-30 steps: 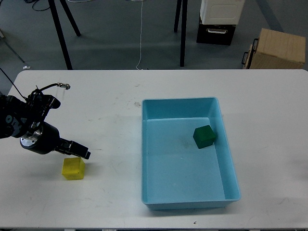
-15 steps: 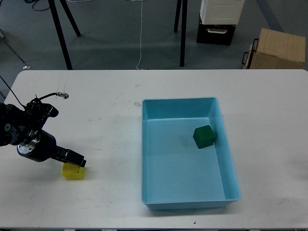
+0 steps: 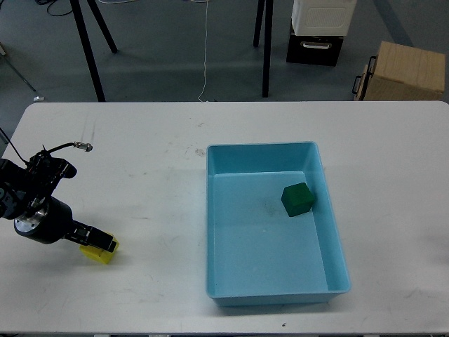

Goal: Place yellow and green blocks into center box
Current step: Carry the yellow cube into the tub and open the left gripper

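Observation:
The yellow block lies on the white table at the front left, mostly hidden under my left gripper. The gripper's dark fingers sit right over the block's top, and only the block's lower edge and right corner show. The fingers read as one dark bar, so I cannot tell whether they grip the block. The green block lies inside the light blue box at the table's centre right, near the box's right wall. My right gripper is out of view.
A cable end sticks out above my left arm. Beyond the table's far edge are black stand legs, a black and white case and a cardboard box on the floor.
My left gripper has moved down and to the left onto the yellow block. The block now shows slightly further left and mostly covered. The green block and the box have not moved.

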`<control>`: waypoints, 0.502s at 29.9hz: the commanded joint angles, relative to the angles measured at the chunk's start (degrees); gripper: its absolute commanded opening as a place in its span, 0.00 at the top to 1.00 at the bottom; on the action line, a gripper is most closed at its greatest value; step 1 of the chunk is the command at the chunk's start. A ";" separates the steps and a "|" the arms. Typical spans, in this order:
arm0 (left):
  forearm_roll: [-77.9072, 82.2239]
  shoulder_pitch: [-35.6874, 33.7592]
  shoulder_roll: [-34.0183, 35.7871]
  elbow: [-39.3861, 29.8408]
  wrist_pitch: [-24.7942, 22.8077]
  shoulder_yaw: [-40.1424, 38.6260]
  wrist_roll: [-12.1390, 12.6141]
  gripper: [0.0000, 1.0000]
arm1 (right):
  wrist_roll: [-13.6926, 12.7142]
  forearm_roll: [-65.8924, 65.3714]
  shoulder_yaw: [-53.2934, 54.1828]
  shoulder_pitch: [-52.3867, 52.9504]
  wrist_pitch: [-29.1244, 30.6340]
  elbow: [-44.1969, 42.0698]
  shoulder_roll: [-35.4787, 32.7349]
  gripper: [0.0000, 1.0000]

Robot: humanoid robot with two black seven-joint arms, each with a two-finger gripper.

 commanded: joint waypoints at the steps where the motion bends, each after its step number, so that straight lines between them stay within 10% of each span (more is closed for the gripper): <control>1: -0.08 -0.02 0.31 -0.80 0.00 0.09 0.04 0.70 | 0.00 0.01 0.18 -0.17 0.00 -0.05 -0.08 0.00; 6: 0.01 -0.55 1.02 -0.98 0.00 -0.08 0.04 1.00 | 0.00 0.01 0.36 -0.35 0.00 -0.05 -0.08 0.00; 15: -0.86 -19.87 2.69 -8.18 0.00 -3.33 -4.79 1.00 | 0.00 0.01 0.36 -0.53 0.00 0.39 -0.08 0.00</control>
